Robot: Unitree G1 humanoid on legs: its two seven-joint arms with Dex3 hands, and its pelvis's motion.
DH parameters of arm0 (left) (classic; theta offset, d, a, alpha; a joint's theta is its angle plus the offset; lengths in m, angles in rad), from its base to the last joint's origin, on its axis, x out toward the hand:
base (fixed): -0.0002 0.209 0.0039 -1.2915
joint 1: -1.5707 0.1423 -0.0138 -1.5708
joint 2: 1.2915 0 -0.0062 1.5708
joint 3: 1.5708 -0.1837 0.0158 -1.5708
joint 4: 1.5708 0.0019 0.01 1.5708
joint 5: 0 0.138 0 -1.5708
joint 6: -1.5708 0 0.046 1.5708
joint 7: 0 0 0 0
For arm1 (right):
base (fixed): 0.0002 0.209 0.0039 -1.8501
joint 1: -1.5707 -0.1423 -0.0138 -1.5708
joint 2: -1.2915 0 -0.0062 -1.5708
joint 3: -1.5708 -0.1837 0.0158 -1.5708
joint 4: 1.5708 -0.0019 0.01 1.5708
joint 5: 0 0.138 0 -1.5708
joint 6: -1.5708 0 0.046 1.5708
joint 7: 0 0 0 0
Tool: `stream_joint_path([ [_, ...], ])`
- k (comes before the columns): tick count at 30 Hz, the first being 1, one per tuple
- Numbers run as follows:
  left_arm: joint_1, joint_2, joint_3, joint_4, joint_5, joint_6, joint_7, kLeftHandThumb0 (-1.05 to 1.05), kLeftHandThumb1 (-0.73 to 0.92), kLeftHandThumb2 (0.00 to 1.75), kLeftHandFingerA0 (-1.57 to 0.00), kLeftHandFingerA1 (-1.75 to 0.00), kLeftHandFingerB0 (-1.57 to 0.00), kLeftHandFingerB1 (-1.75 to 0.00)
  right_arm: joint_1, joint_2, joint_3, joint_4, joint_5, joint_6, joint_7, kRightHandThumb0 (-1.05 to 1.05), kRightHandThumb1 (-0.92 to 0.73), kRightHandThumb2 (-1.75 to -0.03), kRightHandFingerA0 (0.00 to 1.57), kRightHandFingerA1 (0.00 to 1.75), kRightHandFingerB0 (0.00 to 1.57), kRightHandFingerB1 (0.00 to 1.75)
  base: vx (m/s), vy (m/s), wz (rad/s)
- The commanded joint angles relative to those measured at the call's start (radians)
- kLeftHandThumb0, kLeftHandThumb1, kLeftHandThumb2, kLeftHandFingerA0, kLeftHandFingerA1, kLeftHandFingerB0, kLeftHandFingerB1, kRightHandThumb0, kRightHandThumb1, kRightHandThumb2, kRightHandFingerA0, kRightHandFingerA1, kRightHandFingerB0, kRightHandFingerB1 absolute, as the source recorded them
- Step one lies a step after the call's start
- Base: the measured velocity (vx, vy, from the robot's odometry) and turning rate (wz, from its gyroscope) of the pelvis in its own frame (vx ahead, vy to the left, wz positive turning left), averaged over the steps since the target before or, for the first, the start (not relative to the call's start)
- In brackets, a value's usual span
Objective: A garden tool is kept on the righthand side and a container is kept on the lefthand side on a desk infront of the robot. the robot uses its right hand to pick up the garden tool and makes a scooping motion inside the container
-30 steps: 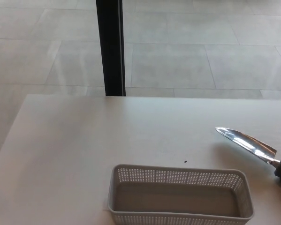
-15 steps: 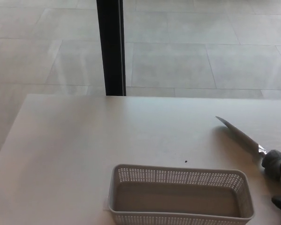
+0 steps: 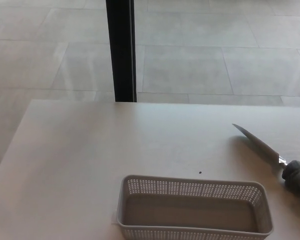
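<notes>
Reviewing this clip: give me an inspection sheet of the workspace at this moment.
Surface: pale desk, one small dark speck.
Job's things: perforated grey basket, empty, near edge; trowel at right, blade pointing up-left, grey handle running out of the picture.
Clutter: nothing seen.
Robot hands: neither in view.
Cables: nothing seen.
Surroundings: tiled floor; black post behind the desk.

Desk (image 3: 89, 150) bare left of basket (image 3: 192, 207); trowel (image 3: 270, 152) right.
</notes>
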Motion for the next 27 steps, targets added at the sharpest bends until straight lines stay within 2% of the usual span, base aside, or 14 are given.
stream_joint_path([
  [1, -0.003, 0.021, -0.001, -0.001, 0.006, -0.006, 0.0, -0.82, -0.05, 1.08, -0.93, -1.1, -0.82, -1.0, 0.196, 0.01, -0.454, -0.108, 0.195, 0.122, 0.005, -1.05, -0.79, -1.07, 0.0, 0.0, 0.0, 0.0, 0.0, 0.0, 0.0],
  [9, 0.001, 0.016, -0.015, -0.017, 0.015, -0.012, -0.005, -0.82, -0.01, 1.17, -1.01, -1.22, -0.86, -1.06, 0.213, 0.236, -0.831, 0.079, 0.447, 0.113, -0.172, -0.96, -0.72, -1.11, 0.0, 0.36, 0.01, 0.34, 0.0, 0.0, 0.0],
  [10, 0.005, 0.015, -0.014, -0.012, 0.014, -0.019, -0.009, -0.91, 0.0, 1.16, -1.0, -1.23, -0.82, -1.06, 0.199, 0.269, -0.888, 0.165, 0.521, 0.076, -0.199, -0.86, -0.84, -0.65, 0.02, 0.48, 0.08, 0.44, 0.0, 0.0, 0.0],
  [11, 0.01, 0.015, -0.018, -0.016, 0.018, -0.022, -0.007, -0.93, -0.02, 1.16, -1.01, -1.24, -0.81, -1.06, 0.188, 0.301, -0.933, 0.23, 0.571, 0.035, -0.235, -0.4, -0.43, -1.05, 0.03, 0.55, 0.0, 0.52, 0.0, 0.0, 0.0],
  [13, 0.015, 0.014, -0.016, -0.017, 0.016, -0.023, -0.004, -0.89, -0.04, 1.13, -0.98, -1.21, -0.79, -1.04, 0.174, 0.33, -0.984, 0.31, 0.621, -0.005, -0.258, -0.4, -0.44, -1.06, 0.03, 0.55, 0.0, 0.52, 0.0, 0.0, 0.0],
  [14, 0.015, 0.011, -0.009, -0.014, 0.009, -0.019, -0.003, -0.81, -0.02, 1.14, -1.0, -1.22, -0.81, -1.05, 0.168, 0.331, -1.001, 0.371, 0.639, -0.03, -0.272, -0.79, -0.81, -0.64, 0.11, 0.57, 0.11, 0.48, 0.0, 0.0, 0.0],
  [15, 0.015, 0.007, -0.003, -0.01, 0.003, -0.014, 0.002, -0.86, -0.02, 1.13, -1.03, -1.21, -0.81, -1.04, 0.154, 0.328, -1.03, 0.446, 0.671, -0.052, -0.271, -0.79, -0.6, -1.02, 0.0, 0.54, 0.09, 0.55, 0.0, 0.0, 0.0],
  [19, 0.015, 0.005, 0.004, -0.009, -0.003, -0.013, 0.003, -0.78, -0.01, 1.14, -1.05, -1.19, -0.86, -1.05, 0.122, 0.333, -1.104, 0.709, 0.747, -0.154, -0.274, -0.71, -0.61, -1.01, 0.0, 0.49, 0.03, 0.5, 0.0, 0.0, 0.0],
  [20, 0.012, 0.008, -0.001, -0.009, 0.004, -0.013, 0.009, -0.8, 0.0, 1.12, -1.02, -1.16, -0.81, -1.02, 0.116, 0.336, -1.115, 0.721, 0.753, -0.151, -0.279, -0.68, -0.81, -0.64, 0.04, 0.69, 0.07, 0.55, 0.0, 0.0, 0.0],
  [22, 0.008, 0.016, -0.011, -0.01, 0.014, -0.017, 0.01, -0.85, 0.0, 1.14, -0.86, -1.13, -0.75, -1.04, 0.097, 0.34, -1.154, 0.774, 0.788, -0.159, -0.263, -0.66, -0.79, -0.64, 0.04, 0.67, 0.06, 0.56, 0.0, 0.0, 0.0],
  [23, 0.012, 0.02, -0.008, -0.015, 0.01, -0.018, -0.002, -0.95, -0.04, 1.14, -0.99, -1.21, -0.75, -1.03, 0.077, 0.348, -1.202, 0.804, 0.844, -0.178, -0.244, -0.61, -0.72, -0.61, 0.33, 0.98, 0.14, 0.64, 0.0, 0.0, 0.0],
  [24, 0.014, 0.024, -0.005, -0.016, 0.007, -0.022, -0.014, -0.97, -0.02, 1.15, -0.98, -1.24, -0.77, -1.05, 0.076, 0.369, -1.226, 0.839, 0.88, -0.212, -0.207, -0.63, -0.53, -0.96, 0.28, 0.74, 0.24, 0.73, 0.0, 0.0, 0.0],
  [25, 0.014, 0.026, 0.0, -0.014, 0.002, -0.02, -0.022, -0.96, -0.03, 1.13, -0.99, -1.22, -0.79, -1.03, 0.088, 0.377, -1.222, 0.864, 0.883, -0.175, -0.15, -0.6, -0.8, -0.61, 0.13, 0.87, 0.02, 0.86, 0.0, 0.0, 0.0],
  [27, 0.014, 0.028, -0.002, -0.014, 0.004, -0.02, -0.023, -0.79, -0.01, 1.09, -1.01, -1.14, -0.8, -1.0, 0.091, 0.375, -1.222, 0.882, 0.883, -0.147, -0.12, -0.59, -0.79, -0.63, 0.04, 0.76, 0.0, 0.67, 0.0, 0.0, 0.0],
])
